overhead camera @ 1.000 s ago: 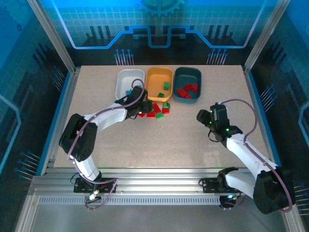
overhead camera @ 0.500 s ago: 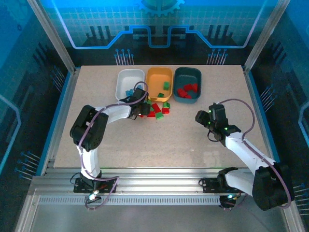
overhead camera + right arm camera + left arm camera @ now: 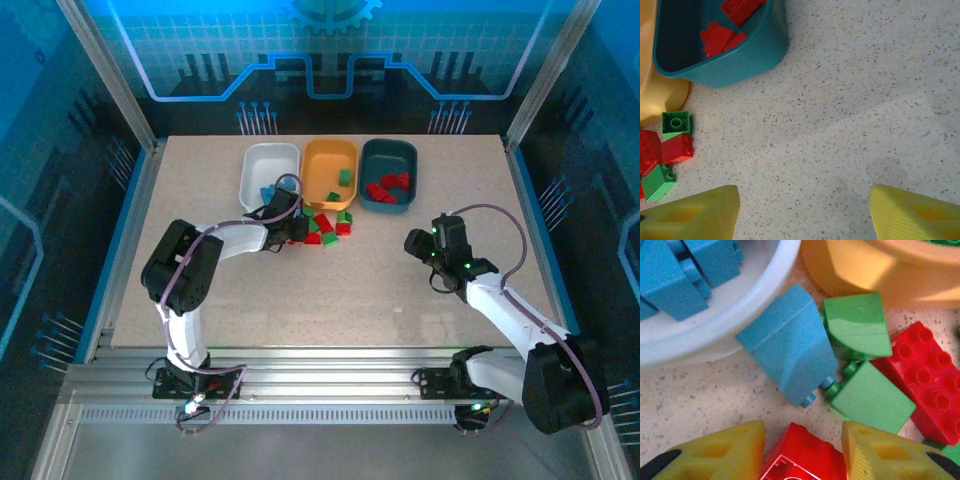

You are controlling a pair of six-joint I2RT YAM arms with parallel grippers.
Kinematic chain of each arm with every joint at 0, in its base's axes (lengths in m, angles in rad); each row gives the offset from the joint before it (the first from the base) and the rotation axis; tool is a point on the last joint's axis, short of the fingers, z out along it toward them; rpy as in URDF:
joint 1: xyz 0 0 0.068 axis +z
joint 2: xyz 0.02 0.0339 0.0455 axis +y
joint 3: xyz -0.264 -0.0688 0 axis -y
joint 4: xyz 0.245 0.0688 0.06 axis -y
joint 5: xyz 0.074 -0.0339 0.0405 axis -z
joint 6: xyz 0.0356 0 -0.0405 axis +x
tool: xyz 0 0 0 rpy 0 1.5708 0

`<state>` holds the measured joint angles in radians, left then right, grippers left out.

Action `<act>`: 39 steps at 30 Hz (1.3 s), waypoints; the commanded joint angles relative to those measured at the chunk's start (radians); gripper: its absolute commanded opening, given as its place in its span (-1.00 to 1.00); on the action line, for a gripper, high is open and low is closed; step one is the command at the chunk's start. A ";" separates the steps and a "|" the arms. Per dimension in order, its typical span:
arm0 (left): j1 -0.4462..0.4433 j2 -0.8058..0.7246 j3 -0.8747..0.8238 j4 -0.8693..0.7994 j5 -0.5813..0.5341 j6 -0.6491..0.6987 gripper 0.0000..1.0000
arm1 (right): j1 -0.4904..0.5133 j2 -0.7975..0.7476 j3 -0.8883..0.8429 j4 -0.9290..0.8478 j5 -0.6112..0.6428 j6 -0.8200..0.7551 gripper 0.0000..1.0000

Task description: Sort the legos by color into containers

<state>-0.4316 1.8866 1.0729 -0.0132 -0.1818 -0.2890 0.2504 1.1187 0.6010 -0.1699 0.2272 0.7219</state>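
Observation:
My left gripper (image 3: 802,450) is closing on a red brick (image 3: 805,457), low at the left edge of the loose pile (image 3: 325,228). Just ahead of it a light blue brick (image 3: 790,350) leans against the white tray (image 3: 740,315), with two green bricks (image 3: 870,397) and a red brick (image 3: 925,375) beside it. Blue bricks (image 3: 685,270) lie in the white tray (image 3: 270,158). The orange-yellow tray (image 3: 330,152) holds green bricks, the dark teal tray (image 3: 390,152) red ones (image 3: 720,37). My right gripper (image 3: 805,210) stands open over bare table.
The three trays sit side by side at the back of the table. In the right wrist view, a green brick (image 3: 676,123), a red brick (image 3: 675,149) and another green one (image 3: 657,182) lie near the orange-yellow tray (image 3: 660,100). Metal frame posts (image 3: 110,80) flank the table.
My left gripper has come down at the pile's left edge. The right arm has barely shifted.

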 commanded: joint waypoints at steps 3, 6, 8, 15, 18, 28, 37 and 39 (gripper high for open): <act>0.007 -0.056 -0.100 -0.018 0.043 -0.032 -0.19 | 0.013 0.002 0.020 0.017 0.001 -0.012 0.41; 0.007 -0.095 -0.113 -0.032 0.045 -0.049 -0.20 | 0.015 0.002 0.022 0.016 0.000 -0.012 0.41; 0.007 -0.123 -0.121 -0.036 0.048 -0.060 -0.24 | 0.016 -0.001 0.022 0.015 0.001 -0.012 0.41; 0.007 -0.212 -0.151 -0.045 0.067 -0.088 -0.29 | 0.019 -0.008 0.021 0.013 0.004 -0.012 0.41; 0.007 -0.244 -0.156 -0.055 0.070 -0.093 -0.31 | 0.020 -0.010 0.021 0.014 0.004 -0.012 0.41; -0.064 -0.223 0.008 -0.099 0.126 -0.120 -0.31 | 0.022 -0.010 0.019 0.015 0.009 -0.011 0.41; -0.133 0.087 0.408 0.005 0.260 -0.220 -0.31 | 0.020 -0.018 0.015 0.009 0.040 -0.017 0.41; -0.134 0.150 0.469 0.066 0.288 -0.256 -0.31 | 0.018 -0.021 0.013 0.007 0.043 -0.017 0.41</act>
<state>-0.5716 1.9625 1.4807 -0.0227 0.0284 -0.4744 0.2615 1.1179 0.6010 -0.1703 0.2428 0.7204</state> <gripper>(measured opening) 0.350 0.704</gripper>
